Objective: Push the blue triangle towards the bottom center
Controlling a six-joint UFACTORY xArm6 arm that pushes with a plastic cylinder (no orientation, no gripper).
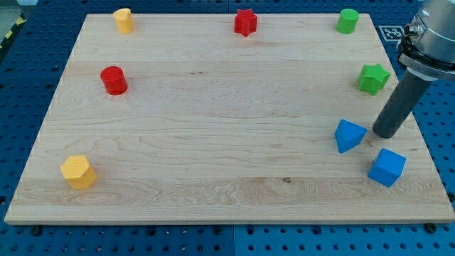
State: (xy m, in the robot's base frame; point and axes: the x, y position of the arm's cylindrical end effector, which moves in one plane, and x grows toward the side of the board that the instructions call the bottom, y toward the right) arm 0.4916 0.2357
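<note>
Pale wooden board (213,128) on blue perforated table (28,64) (evenly lit)

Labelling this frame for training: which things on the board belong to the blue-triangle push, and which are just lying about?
Job:
blue triangle
my tip, just to the triangle's right

Lying about:
blue cube
green star
green cylinder
red star
red cylinder
two yellow blocks

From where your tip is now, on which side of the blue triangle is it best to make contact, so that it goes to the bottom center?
Probably its upper right face. The blue triangle must travel down and left, and my tip already stands just to its right. The blue cube lies lower right, off that path.
</note>
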